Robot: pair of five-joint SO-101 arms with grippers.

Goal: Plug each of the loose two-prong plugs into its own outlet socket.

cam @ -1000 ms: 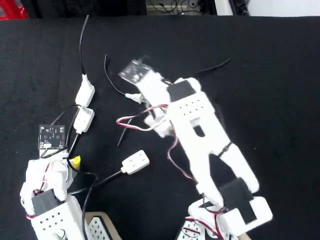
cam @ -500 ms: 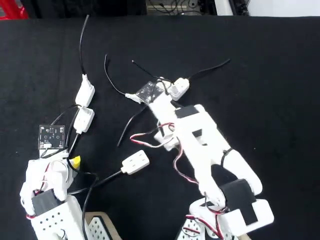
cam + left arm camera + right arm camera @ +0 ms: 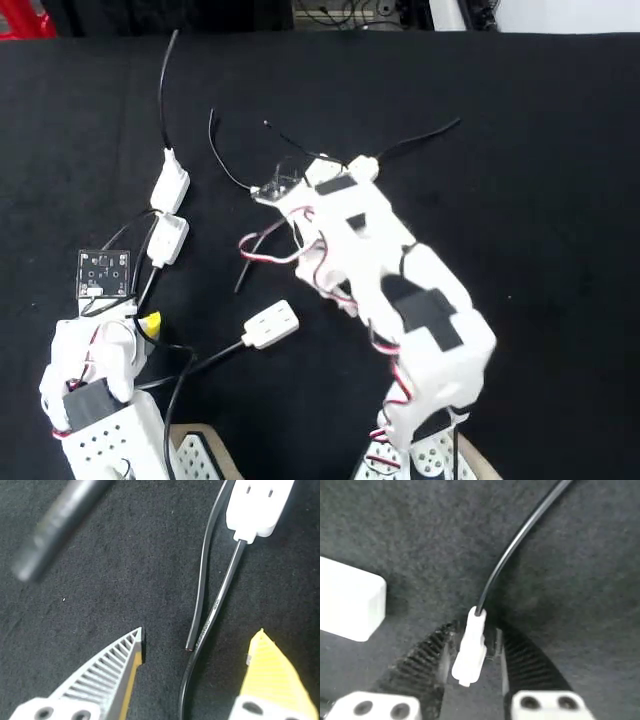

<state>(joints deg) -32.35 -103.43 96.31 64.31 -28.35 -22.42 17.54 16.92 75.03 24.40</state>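
My right gripper [image 3: 272,190] is down on the black cloth at mid-table, partly open around a small white plug [image 3: 470,649] whose black cord runs away from it. A white outlet socket [image 3: 347,605] lies close beside that plug, seen as a white block [image 3: 360,168] in the high view. Another white socket [image 3: 271,325] on a black cord lies nearer the arms. My left gripper [image 3: 200,632] stands open low at the near left [image 3: 145,322], empty, with a white socket [image 3: 257,500] and its cord ahead of it.
Two white connector blocks [image 3: 168,212] lie end to end on the left with cords trailing off. Loose black cords [image 3: 225,160] cross the middle. A cut cord end [image 3: 190,647] lies between my left fingers. The cloth's far right is bare.
My right arm came down from a raised pose, folded over and brought its gripper onto the white plug at mid-table. The left arm has kept still.
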